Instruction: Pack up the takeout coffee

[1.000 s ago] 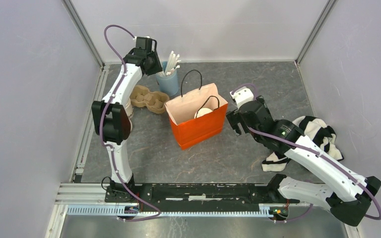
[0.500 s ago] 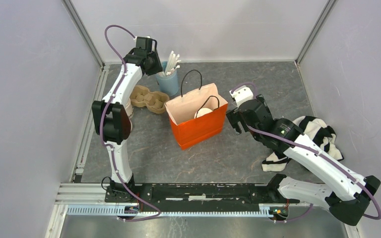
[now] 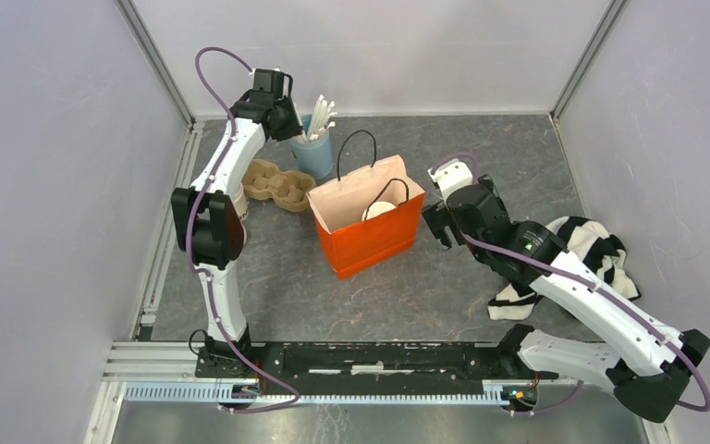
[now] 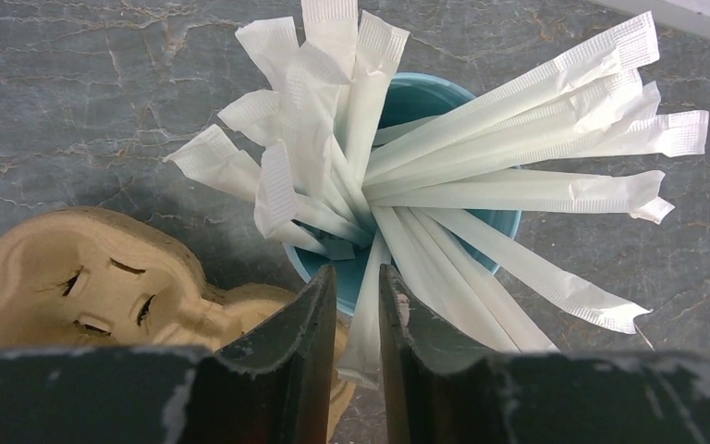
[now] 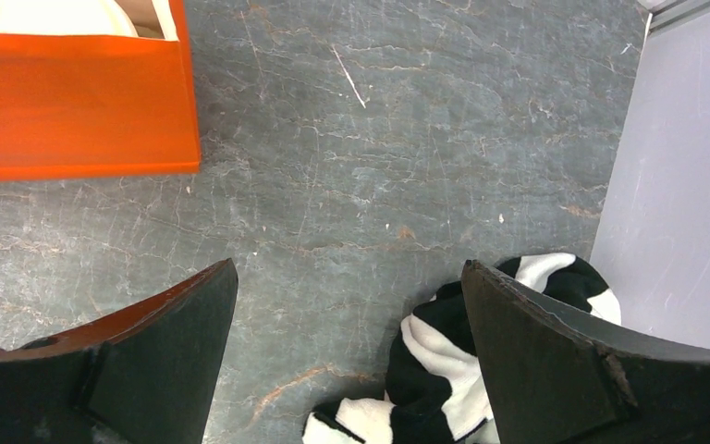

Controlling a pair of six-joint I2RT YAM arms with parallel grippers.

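Upper left: left gripper nearly closed around a straw above the blue cup; grip unclear. Right of centre: right gripper wide open, empty. Centre: coffee inside bag.

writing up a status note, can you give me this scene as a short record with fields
takeout coffee: inside the orange bag, white lid showing
orange bag: upright, open at the top, mid table
left gripper: over the blue cup of wrapped straws, jaws narrow around one straw; grip unclear
right gripper: wide open, empty, beside the bag
cup carrier: empty, left of the bag
striped cloth: on the table, right of the bag
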